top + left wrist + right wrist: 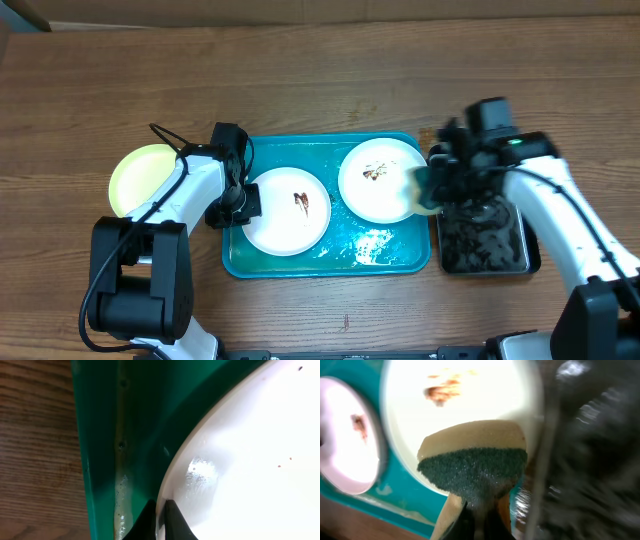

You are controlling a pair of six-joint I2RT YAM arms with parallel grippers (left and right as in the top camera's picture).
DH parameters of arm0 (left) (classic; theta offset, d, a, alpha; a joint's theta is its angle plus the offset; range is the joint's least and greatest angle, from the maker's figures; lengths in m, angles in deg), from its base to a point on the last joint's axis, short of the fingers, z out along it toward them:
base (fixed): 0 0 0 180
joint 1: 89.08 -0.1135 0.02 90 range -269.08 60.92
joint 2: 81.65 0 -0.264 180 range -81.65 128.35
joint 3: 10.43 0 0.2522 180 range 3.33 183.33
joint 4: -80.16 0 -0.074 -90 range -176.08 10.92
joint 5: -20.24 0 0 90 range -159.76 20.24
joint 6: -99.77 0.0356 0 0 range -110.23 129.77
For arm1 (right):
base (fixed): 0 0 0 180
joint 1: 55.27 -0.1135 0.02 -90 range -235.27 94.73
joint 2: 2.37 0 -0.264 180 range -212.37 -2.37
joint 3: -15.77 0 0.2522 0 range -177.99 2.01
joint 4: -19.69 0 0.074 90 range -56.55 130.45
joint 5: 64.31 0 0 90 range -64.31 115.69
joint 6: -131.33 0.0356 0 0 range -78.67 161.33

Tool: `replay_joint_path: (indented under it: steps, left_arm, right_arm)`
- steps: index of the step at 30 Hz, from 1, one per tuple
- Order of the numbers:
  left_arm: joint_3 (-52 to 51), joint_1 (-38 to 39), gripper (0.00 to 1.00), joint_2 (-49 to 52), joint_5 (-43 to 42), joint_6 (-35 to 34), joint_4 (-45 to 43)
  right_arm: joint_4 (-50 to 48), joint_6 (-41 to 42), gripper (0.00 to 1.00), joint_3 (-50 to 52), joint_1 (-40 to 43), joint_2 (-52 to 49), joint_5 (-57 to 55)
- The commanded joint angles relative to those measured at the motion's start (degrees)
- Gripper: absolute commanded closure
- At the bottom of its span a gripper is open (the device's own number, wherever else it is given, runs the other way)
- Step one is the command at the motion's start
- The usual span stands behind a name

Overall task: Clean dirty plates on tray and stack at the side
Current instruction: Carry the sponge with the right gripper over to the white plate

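The turquoise tray (375, 250) holds two white plates, each with a brown smear at centre: a left plate (287, 210) and a right plate (380, 180). The pale yellow-green plate (140, 180) lies on the table left of the tray. My left gripper (235, 207) is shut on the left rim of the left white plate (250, 460), fingers (161, 517) pinching its edge above the tray wall (100, 435). My right gripper (445, 182) is shut on a yellow sponge with a green scrub face (475, 460), fingers (482, 520) at the right plate's (460, 395) right edge.
A smaller black tray (485, 245) with dark contents sits just right of the turquoise tray, under my right arm; it shows blurred in the right wrist view (590, 460). Wet streaks lie on the turquoise tray's floor. Bare wooden table surrounds everything.
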Motion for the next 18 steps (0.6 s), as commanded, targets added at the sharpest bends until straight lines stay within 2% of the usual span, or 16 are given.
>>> replay_joint_path:
  steps: [1,7,18]
  left_arm:
    - [-1.4,0.0,0.96,1.7,0.7,1.99,-1.25]
    - [-1.4,0.04,0.96,1.7,0.66,2.16,-1.29]
    - [-1.42,0.09,0.96,1.7,-1.44,3.04,-1.44]
  right_arm:
    - [-3.91,2.89,0.96,-1.84,-6.29,1.03,1.84]
    - [-13.33,14.08,0.96,-1.81,-16.09,0.22,1.86]
    - [-25.05,14.58,0.96,-1.81,-28.26,-6.23,1.62]
